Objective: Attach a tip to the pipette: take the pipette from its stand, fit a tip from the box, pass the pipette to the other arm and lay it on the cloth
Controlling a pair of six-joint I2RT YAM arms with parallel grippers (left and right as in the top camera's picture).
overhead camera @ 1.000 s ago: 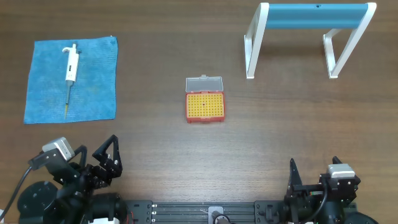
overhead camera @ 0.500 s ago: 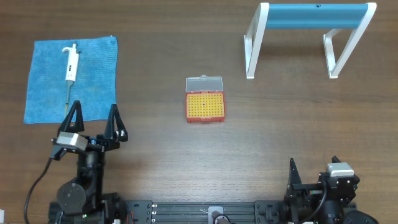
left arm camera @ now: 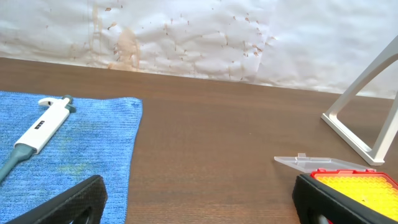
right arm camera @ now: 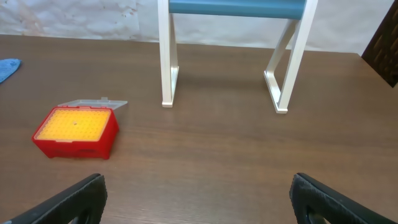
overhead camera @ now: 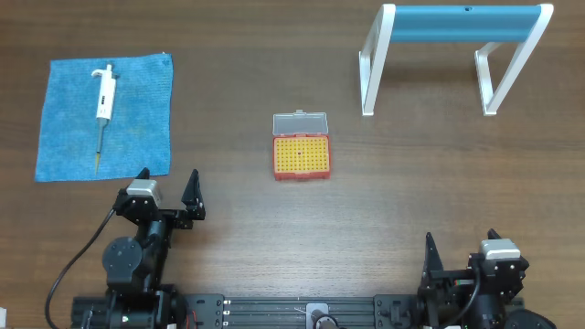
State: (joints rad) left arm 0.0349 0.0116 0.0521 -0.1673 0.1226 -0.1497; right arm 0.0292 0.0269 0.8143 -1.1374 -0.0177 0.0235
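The pipette [overhead camera: 104, 96] lies on the blue cloth [overhead camera: 137, 128] with a yellow tip fitted, seen whole from the top. The left wrist view cuts off its lower end but adds the stained white wall [left arm camera: 205, 37] behind the tabletop [left arm camera: 217, 137]. The left gripper [overhead camera: 168, 178] and the right gripper [overhead camera: 462, 242] both have their fingers spread wide and hold nothing. Since half a second ago, the left gripper has swung right, off the cloth's lower edge.

Matt wood-grain table [overhead camera: 411, 183]; rough woven cloth [overhead camera: 137, 110]; smooth white plastic pipette [overhead camera: 105, 94] — box [right arm camera: 81, 144] of glossy red plastic, lid [right arm camera: 93, 103] clear — stand [overhead camera: 368, 91] smooth.
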